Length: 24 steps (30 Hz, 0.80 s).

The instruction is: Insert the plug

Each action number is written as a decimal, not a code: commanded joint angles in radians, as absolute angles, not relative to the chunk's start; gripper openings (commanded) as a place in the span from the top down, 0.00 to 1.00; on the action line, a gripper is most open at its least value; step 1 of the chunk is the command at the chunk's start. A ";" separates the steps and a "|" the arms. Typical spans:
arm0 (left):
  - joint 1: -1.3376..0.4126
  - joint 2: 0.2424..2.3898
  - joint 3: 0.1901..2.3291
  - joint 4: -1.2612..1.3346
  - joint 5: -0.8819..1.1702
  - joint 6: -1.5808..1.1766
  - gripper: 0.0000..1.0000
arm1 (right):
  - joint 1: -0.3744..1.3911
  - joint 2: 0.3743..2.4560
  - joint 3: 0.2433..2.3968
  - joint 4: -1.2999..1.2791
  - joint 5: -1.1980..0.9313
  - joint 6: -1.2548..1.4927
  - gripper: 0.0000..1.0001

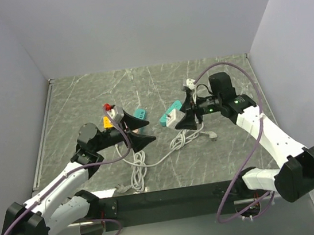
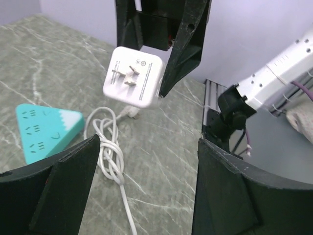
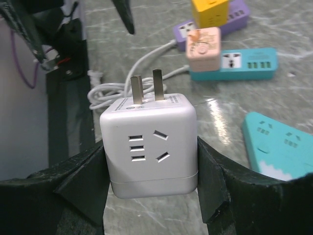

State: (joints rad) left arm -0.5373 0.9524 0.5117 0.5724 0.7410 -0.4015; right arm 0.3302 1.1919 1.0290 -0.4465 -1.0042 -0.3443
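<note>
Marble table (image 1: 85, 98) bears two teal strips (image 3: 254, 63) (image 3: 279, 147); right end effector (image 3: 151, 166) clamps one white plug (image 3: 149, 139), left end effector (image 2: 146, 166) gapes.

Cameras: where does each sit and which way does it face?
Top external: above and behind, looking down at the table; left arm and right arm show.
Left wrist: on its arm, facing the right hand holding the white plug cube; own fingers below.
Right wrist: on its arm, looking past that cube between its fingers.
Shared by both wrists: cube, teal triangular strip.
</note>
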 commanded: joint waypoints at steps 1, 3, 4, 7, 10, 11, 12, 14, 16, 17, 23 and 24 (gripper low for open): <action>-0.549 0.983 0.529 0.614 0.822 -0.371 0.13 | 0.359 1.224 1.084 -0.451 -1.121 -0.383 0.69; -0.568 1.000 0.540 0.601 0.801 -0.357 0.13 | 0.379 1.246 1.091 -0.457 -1.149 -0.388 0.70; -0.572 1.014 0.551 0.600 0.795 -0.357 0.13 | 0.388 1.252 1.097 -0.456 -1.146 -0.385 0.70; -0.591 1.032 0.558 0.617 0.802 -0.361 0.13 | 0.425 1.272 1.107 -0.456 -1.138 -0.390 0.70; -0.618 1.045 0.572 0.589 0.766 -0.336 0.13 | 0.459 1.285 1.117 -0.454 -1.118 -0.384 0.71; -0.624 1.048 0.572 0.592 0.764 -0.337 0.13 | 0.466 1.292 1.117 -0.445 -1.114 -0.377 0.71; -0.626 1.049 0.571 0.607 0.765 -0.342 0.13 | 0.474 1.295 1.121 -0.445 -1.111 -0.376 0.71; -0.633 1.058 0.575 0.615 0.776 -0.348 0.13 | 0.488 1.301 1.124 -0.443 -1.115 -0.373 0.72; -0.640 1.063 0.578 0.614 0.761 -0.347 0.13 | 0.503 1.304 1.126 -0.434 -1.114 -0.367 0.72; -0.643 1.065 0.578 0.615 0.759 -0.347 0.13 | 0.506 1.307 1.126 -0.437 -1.115 -0.371 0.72; -0.646 1.083 0.581 0.609 0.752 -0.336 0.14 | 0.517 1.307 1.134 -0.478 -1.123 -0.403 0.73; -0.646 1.085 0.584 0.607 0.749 -0.336 0.14 | 0.517 1.305 1.132 -0.485 -1.127 -0.416 0.73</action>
State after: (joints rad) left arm -0.6296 1.0748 0.5289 0.5606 0.7441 -0.3595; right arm 0.4915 1.3136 1.0782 -0.4961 -1.0603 -0.3843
